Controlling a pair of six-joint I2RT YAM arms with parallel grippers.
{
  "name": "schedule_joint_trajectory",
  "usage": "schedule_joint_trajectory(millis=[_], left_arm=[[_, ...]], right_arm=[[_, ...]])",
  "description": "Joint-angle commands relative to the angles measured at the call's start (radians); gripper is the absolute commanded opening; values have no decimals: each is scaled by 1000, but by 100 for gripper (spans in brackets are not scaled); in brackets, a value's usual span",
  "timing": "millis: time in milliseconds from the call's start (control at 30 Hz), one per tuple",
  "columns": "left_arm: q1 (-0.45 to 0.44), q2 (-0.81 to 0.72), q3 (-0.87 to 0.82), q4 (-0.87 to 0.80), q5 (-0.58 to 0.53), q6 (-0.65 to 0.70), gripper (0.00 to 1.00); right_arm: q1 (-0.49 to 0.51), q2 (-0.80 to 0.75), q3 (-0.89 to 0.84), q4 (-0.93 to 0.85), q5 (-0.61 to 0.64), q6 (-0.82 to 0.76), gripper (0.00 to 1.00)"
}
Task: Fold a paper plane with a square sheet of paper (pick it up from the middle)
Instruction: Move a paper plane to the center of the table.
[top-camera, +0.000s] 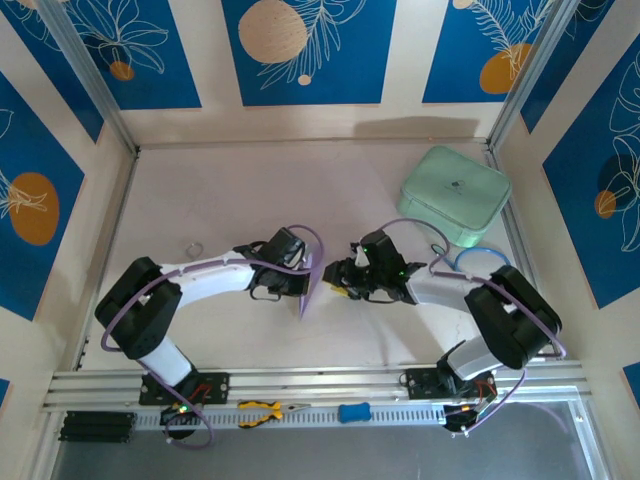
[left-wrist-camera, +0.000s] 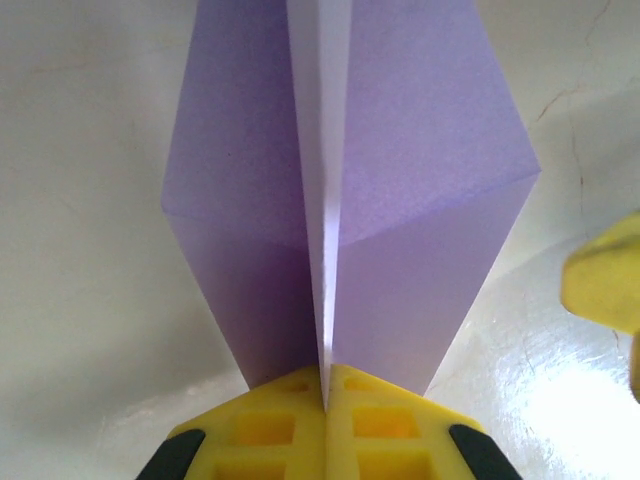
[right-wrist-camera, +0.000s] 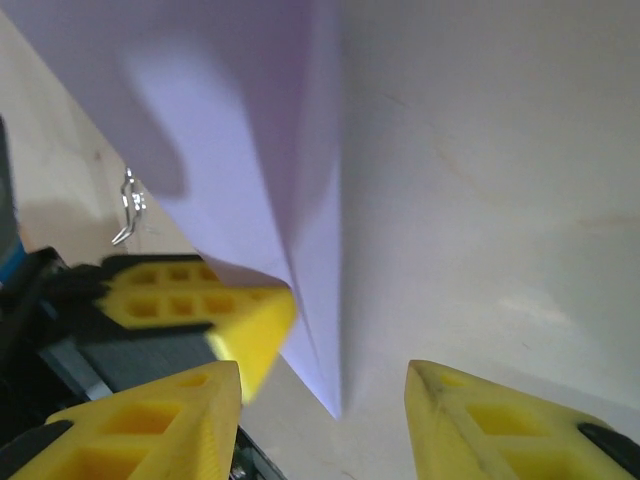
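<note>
Your left hand (left-wrist-camera: 325, 385) is clamped on the paper plane (left-wrist-camera: 400, 200), its crease running straight out from the grip. Your right hand (right-wrist-camera: 322, 385), jaws apart, faces the plane's point from just beside.

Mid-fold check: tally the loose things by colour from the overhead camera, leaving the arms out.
Lavender: 1, the paper plane
Mint green: 1, the case
Yellow-handled: 1, the pliers
Blue: 1, the small block
Pale blue: 1, a ring beside the case, partly hidden
Bare metal: 1, the wire hook
Total: 6
</note>
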Motion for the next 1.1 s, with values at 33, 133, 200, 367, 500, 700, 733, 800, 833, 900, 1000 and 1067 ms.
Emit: schedule_joint_trajectory(millis=[33, 133, 200, 367, 500, 700, 733, 800, 833, 900, 1000, 1067], left_arm=[[-15, 9, 17, -37, -17, 26, 5], [-16, 9, 17, -37, -17, 24, 5], [-15, 9, 18, -41, -21, 24, 6], [-16, 13, 22, -44, -30, 38, 13], [-19, 20, 32, -50, -50, 56, 21], [-24, 32, 52, -52, -66, 89, 27], [-26, 33, 52, -51, -70, 92, 27], [-26, 39, 54, -51, -72, 97, 28], [-28, 44, 55, -54, -73, 96, 28], [-27, 55, 57, -60, -68, 96, 28], [-30, 63, 50, -56, -53, 86, 28], [-33, 67, 51, -59, -49, 84, 28]], right_arm=[[10, 83, 67, 29, -24, 27, 48], [11, 145, 110, -11, -17, 27, 42], [12, 171, 119, -42, -4, 28, 35], [1, 192, 74, -1, -15, 36, 16], [-8, 191, 51, 26, -33, 33, 10], [-7, 202, 45, 41, -47, 36, 9], [-7, 204, 45, 43, -48, 37, 9], [-7, 207, 46, 44, -50, 38, 9], [-7, 207, 45, 44, -50, 38, 9], [-7, 206, 48, 44, -49, 38, 9], [-6, 208, 46, 43, -48, 39, 9], [-7, 208, 46, 43, -48, 41, 9]])
